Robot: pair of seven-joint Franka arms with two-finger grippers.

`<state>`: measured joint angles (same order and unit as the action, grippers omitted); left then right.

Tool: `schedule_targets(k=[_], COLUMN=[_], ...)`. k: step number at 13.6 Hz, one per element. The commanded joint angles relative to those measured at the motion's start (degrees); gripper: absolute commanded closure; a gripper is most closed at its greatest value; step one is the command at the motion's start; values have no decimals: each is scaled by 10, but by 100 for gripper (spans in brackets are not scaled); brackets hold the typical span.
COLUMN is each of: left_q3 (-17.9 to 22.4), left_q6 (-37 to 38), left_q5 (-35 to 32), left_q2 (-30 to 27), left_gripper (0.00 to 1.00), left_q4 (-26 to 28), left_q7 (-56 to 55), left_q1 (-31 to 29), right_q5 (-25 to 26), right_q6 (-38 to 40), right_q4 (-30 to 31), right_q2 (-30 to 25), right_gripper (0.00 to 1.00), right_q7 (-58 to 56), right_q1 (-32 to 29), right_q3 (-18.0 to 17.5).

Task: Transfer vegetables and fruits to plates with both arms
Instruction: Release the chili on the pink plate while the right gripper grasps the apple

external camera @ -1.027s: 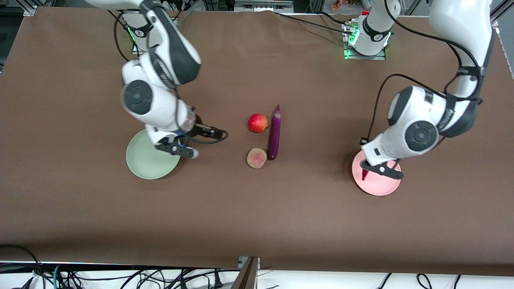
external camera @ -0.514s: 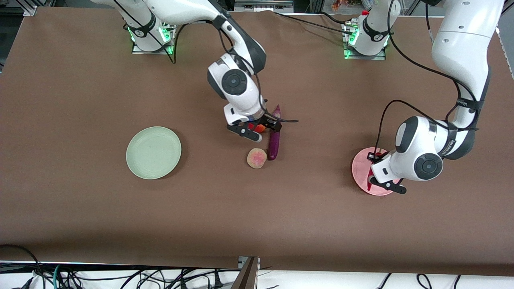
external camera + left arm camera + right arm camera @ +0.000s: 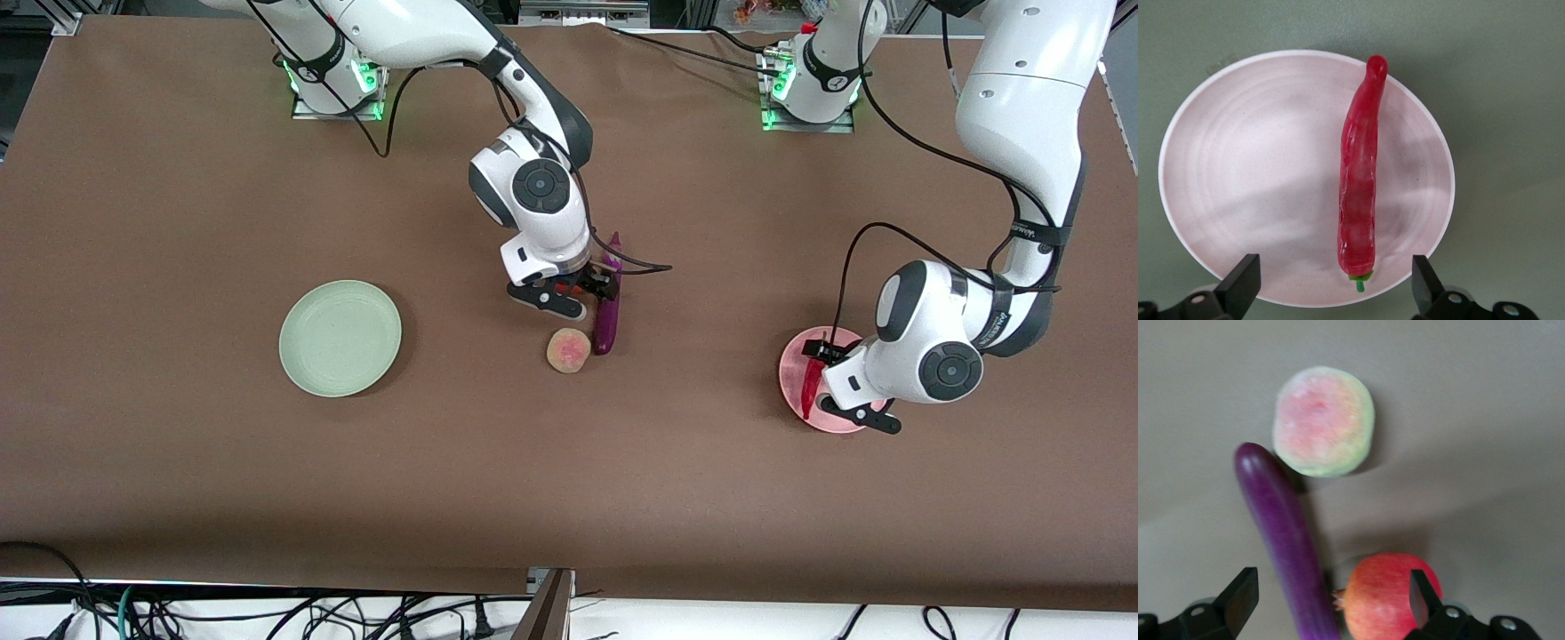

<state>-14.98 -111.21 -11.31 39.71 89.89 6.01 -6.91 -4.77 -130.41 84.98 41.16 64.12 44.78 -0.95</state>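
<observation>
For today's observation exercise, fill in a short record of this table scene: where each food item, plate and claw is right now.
Chili: shiny red chili pepper lying on the pale pink round plate
Left claw: open, over that plate
Right claw: open, over the glossy red round fruit
Eggplant: long purple eggplant on the table beside both fruits
Tan fruit: dull tan-yellow round fruit, on the table
Green plate: pale green round plate, holds nothing

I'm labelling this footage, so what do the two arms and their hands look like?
Both arms are bulky, glossy white, with dark grey joint bands, round grey joint caps and looping black cables. Green lights glow at their bases. The left hand and right hand are black, each with two fingers.
</observation>
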Motion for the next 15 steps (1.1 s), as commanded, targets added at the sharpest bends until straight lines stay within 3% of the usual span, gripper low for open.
schedule_targets(k=[1, 15], left_q3=[-4, -3], left_q6=[10, 8], left_q5=[-6, -7], left_q2=[1, 10], left_gripper=[0, 0], left_q4=[-9, -4], left_q7=[8, 8], left_q1=[-5, -6], right_q5=[9, 0], right_q6=[8, 7], right_q4=[19, 22], right_q2=[4, 24], right_gripper=[0, 0], right_q7=[4, 29], right_q1=[7, 8], right_q3=[2, 0])
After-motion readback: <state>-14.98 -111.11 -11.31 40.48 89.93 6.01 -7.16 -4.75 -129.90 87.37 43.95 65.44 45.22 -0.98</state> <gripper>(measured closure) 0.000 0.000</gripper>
